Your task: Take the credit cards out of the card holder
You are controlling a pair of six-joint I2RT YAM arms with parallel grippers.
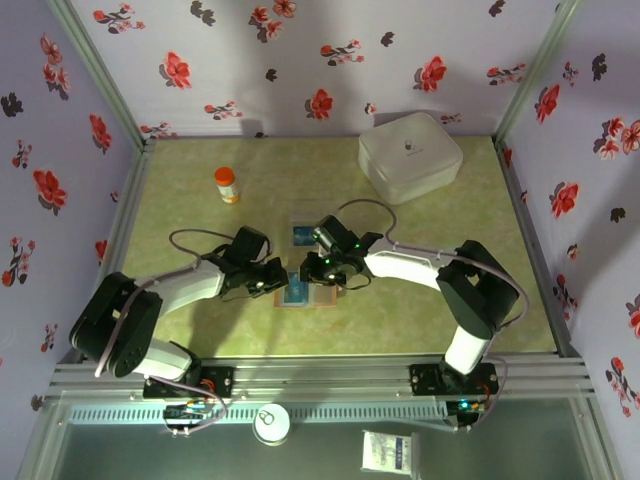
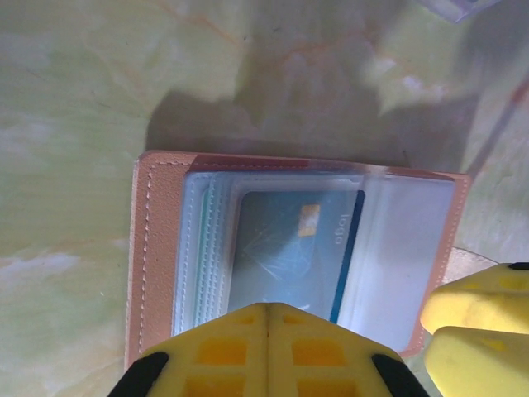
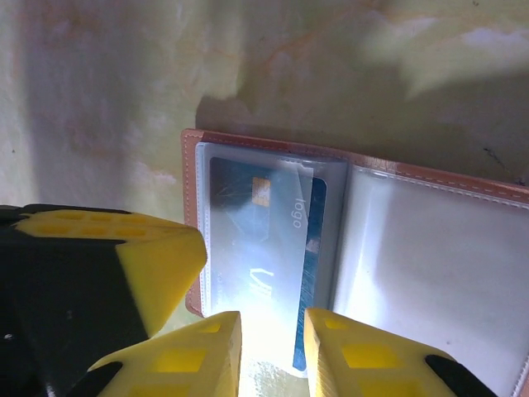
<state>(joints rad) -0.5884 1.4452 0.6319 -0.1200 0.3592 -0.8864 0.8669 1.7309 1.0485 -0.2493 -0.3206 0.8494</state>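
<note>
The brown card holder [image 1: 300, 293] lies open on the green table between both grippers. Its clear sleeves hold a blue credit card [image 2: 285, 248] with a gold chip. My left gripper [image 2: 269, 308] is shut, its fingertips meeting over the holder's [image 2: 157, 248] near edge; whether they pinch the sleeve I cannot tell. My right gripper [image 3: 273, 331] stands open, its fingers straddling the near end of the credit card [image 3: 264, 240], which sticks out past the holder's [image 3: 192, 207] near edge. In the top view the left gripper [image 1: 272, 280] and right gripper [image 1: 335, 272] flank the holder.
Just behind the holder a clear tray [image 1: 304, 222] has a blue card [image 1: 302, 237] on it. A big white rounded box [image 1: 410, 155] stands at the back right and an orange bottle [image 1: 228, 185] at the back left. The left gripper's finger [image 3: 124, 273] crowds the right wrist view.
</note>
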